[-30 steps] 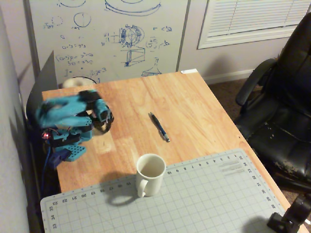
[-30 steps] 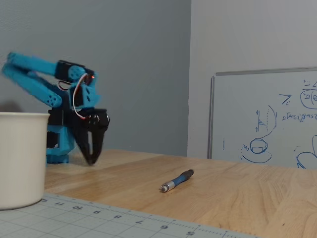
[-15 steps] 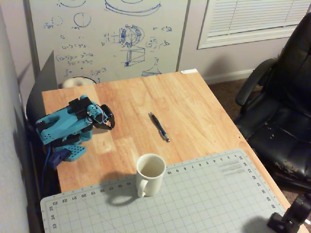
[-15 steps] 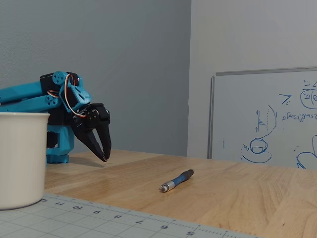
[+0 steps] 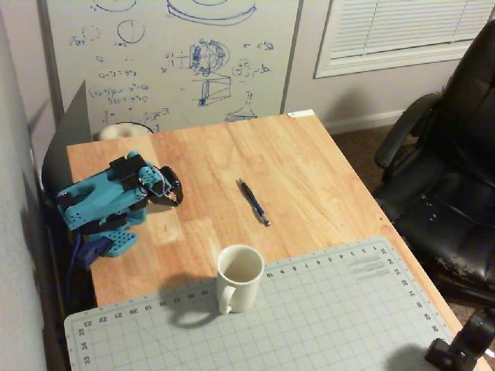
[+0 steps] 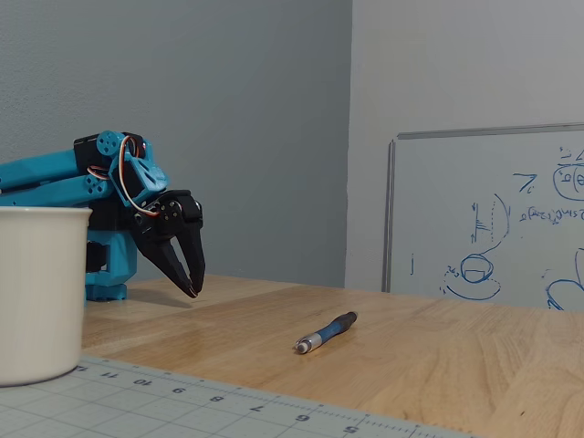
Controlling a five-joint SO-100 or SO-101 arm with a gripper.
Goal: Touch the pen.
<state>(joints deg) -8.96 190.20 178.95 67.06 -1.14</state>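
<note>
The pen (image 5: pixel 253 202) is slim and dark blue with a silvery tip. It lies flat on the wooden table (image 5: pixel 325 170), near the middle; it also shows in the low fixed view (image 6: pixel 327 332). The blue arm is folded at the table's left side. Its black gripper (image 5: pixel 175 195) points down at the table, well left of the pen and apart from it. In the low fixed view the gripper (image 6: pixel 193 290) has its fingers together, tips just above the wood, holding nothing.
A white mug (image 5: pixel 237 277) stands at the edge of a grey cutting mat (image 5: pixel 325 325), in front of the pen. A black office chair (image 5: pixel 448 178) is at the right. A whiteboard (image 5: pixel 186 54) stands behind the table.
</note>
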